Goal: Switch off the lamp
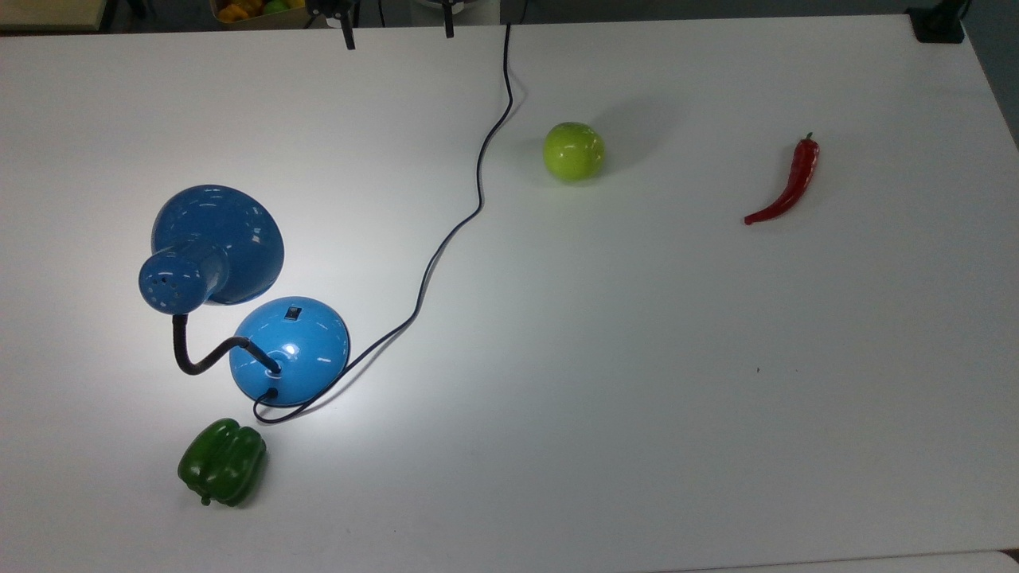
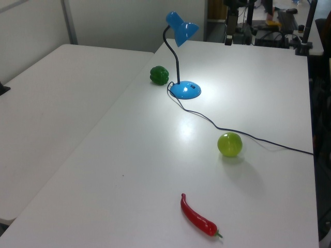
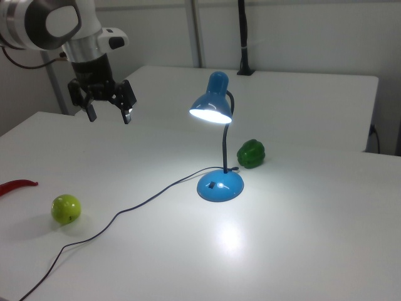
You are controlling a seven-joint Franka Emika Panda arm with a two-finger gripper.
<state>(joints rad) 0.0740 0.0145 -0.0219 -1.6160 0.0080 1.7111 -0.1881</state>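
White table (image 1: 637, 398): our gripper (image 3: 109, 113) hangs open and empty; pressing the lamp (image 3: 218, 185) off-centre, we may tip its base.

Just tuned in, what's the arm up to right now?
The blue desk lamp is lit, throwing a bright patch on the white table. The gripper hangs open above the table, well away from the lamp and holding nothing. The switch on the lamp's base is untouched. A green apple, red chili and green bell pepper lie around.
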